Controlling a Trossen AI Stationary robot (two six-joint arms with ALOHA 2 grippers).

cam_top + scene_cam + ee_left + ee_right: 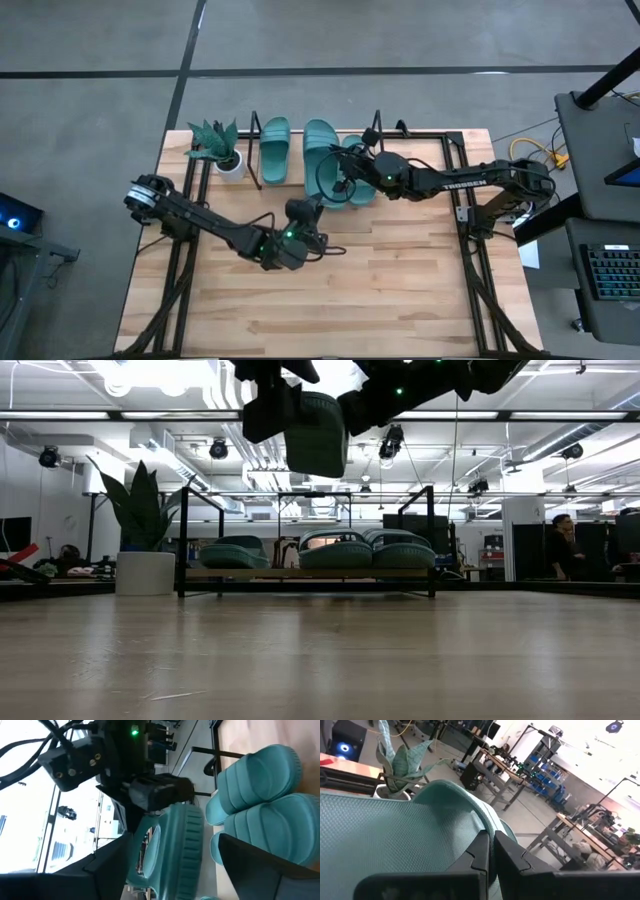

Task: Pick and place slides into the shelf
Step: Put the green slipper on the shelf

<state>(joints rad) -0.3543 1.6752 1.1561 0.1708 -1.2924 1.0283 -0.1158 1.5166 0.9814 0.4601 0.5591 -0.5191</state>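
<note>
High view, entries placed against the shelf (420,137). Plant (220,148): just beside the shelf's left end. Slide one (275,150): on the shelf, left part. Left gripper (312,212): over the surface in front of the shelf, fingers apart, empty. Slides two and three (320,145): side by side on the shelf, right part. Slide four (316,432): raised above the shelf, clamped edgewise in the right gripper (350,183), fingers (479,851) pressed together on it.

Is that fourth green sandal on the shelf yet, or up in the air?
In the air. The right gripper holds the slide high above the shelf, which carries three.
</note>
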